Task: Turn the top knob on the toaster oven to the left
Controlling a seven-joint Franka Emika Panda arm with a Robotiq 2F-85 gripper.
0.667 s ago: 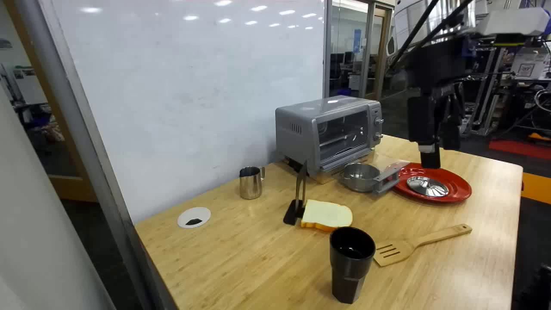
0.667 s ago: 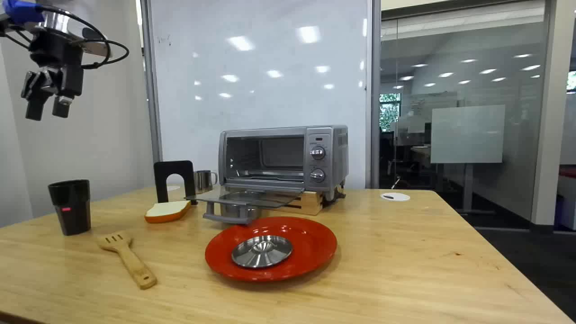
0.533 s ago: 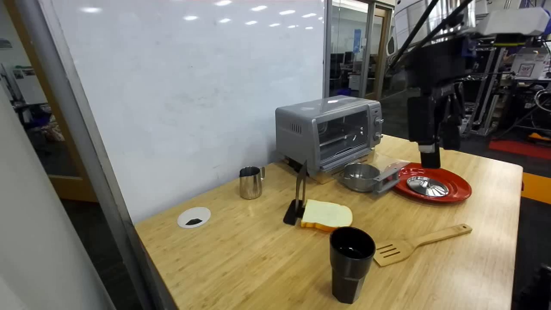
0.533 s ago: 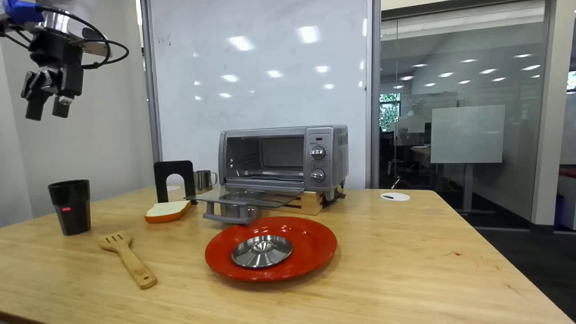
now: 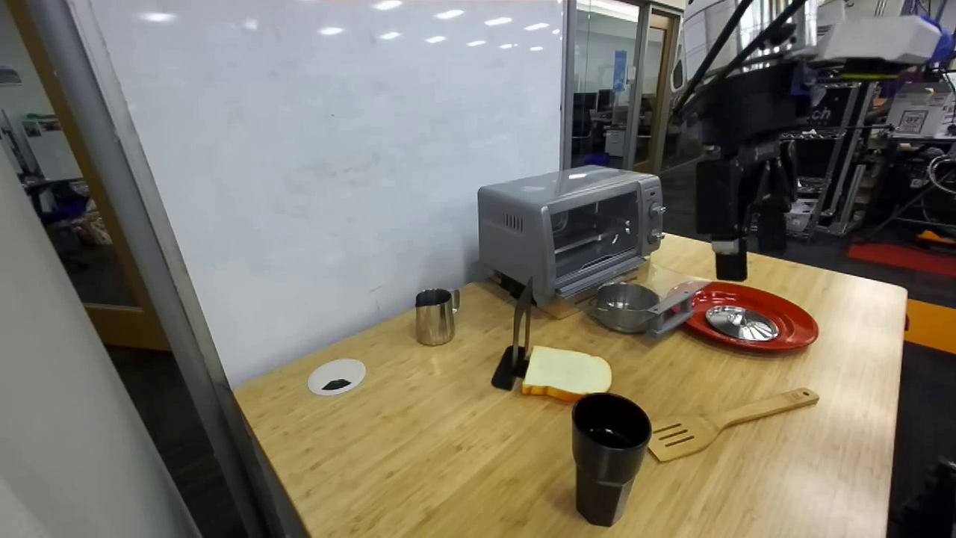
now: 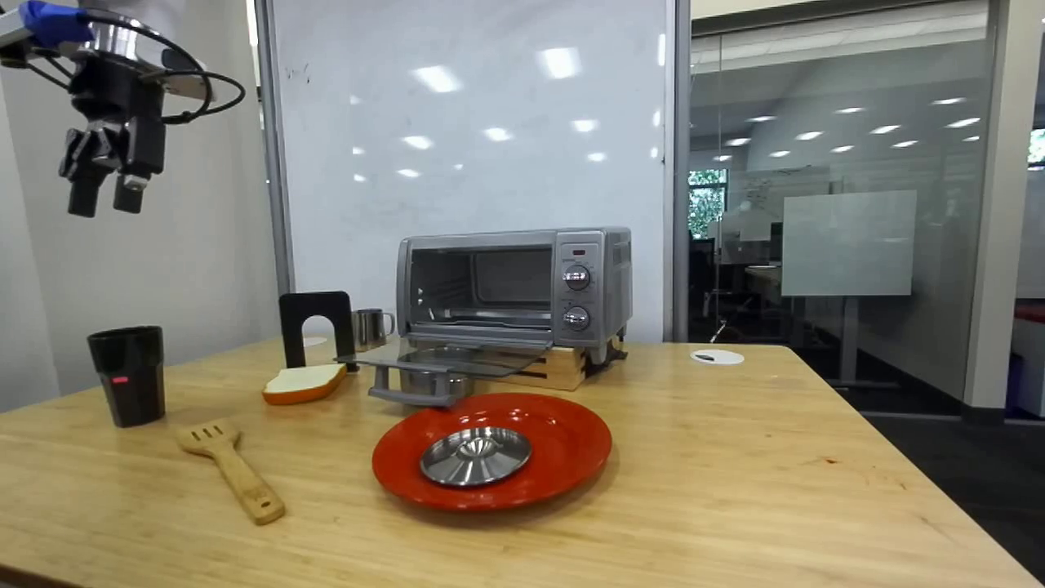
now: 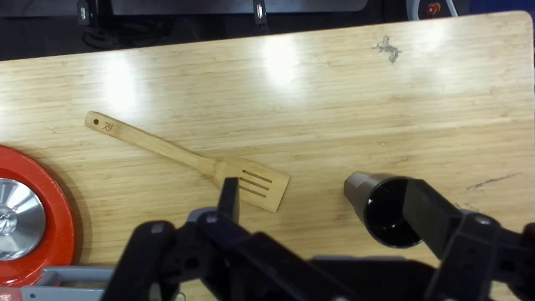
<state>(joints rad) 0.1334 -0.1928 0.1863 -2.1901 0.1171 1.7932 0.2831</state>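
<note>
The silver-grey toaster oven stands at the back of the table against the whiteboard. It also shows in an exterior view, where its glass door is folded down. The top knob sits on the control panel, above the lower knob. In an exterior view the top knob is seen from the side. My gripper is open and empty, high above the table near the black cup, well apart from the oven. The gripper also shows in the wrist view, where the oven body is out of view.
A black cup, a wooden spatula, a bread slice and a black bookend stand or lie on the table. A red plate with a steel lid lies before the oven door. A steel cup stands beside the oven.
My gripper has moved a little: right in one exterior picture, left and slightly up in the other. It remains open. The oven, knobs and table objects have not moved.
</note>
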